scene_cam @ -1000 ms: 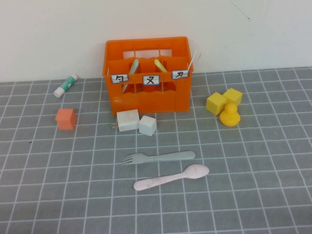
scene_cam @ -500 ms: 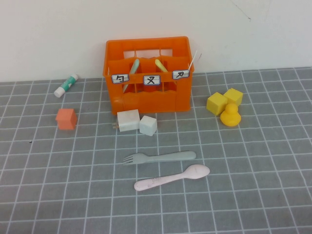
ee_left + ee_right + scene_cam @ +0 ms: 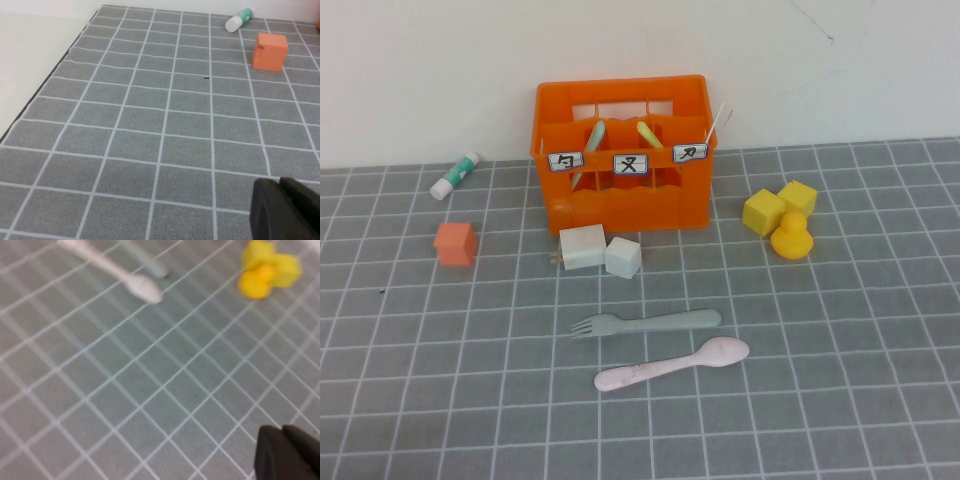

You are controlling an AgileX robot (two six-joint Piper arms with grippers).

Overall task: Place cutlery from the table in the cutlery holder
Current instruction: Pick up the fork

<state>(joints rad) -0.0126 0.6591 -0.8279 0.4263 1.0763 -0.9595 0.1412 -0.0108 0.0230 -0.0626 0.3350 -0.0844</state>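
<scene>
Table (image 3: pixel 880 400) under a grey gridded mat. I am seeing the orange cutlery holder (image 3: pixel 625 205) standing at the far edge, about midway along it, against the wall, three white labels facing me. Two utensil handles, one teal (image 3: pixel 592 137) and one yellow (image 3: pixel 648 133), are leaning inside its compartments; I cannot tell which compartments.

The fork (image 3: pixel 645 322) is lying flat toward the middle of the table, on the near side of the holder, tines pointing to the left edge. The spoon (image 3: pixel 672 364) is lying just nearer than it, roughly parallel, bowl toward the right edge. The two are close but apart.

Two white blocks (image 3: pixel 600 252) are sitting between the holder and the fork. An orange cube (image 3: pixel 455 244) is resting toward the left edge, a green-and-white tube (image 3: pixel 455 175) beyond it by the far edge. Yellow blocks (image 3: pixel 778 206) and a yellow duck (image 3: pixel 791 237) are sitting right of the holder.

Left pincer (image 3: pixel 285 212) is hanging over bare mat near the left edge, jaws pressed together, holding nothing. Right pincer (image 3: pixel 287 452) is hanging high up, well away from the spoon's bowl and the duck, jaws also pressed together, empty.
</scene>
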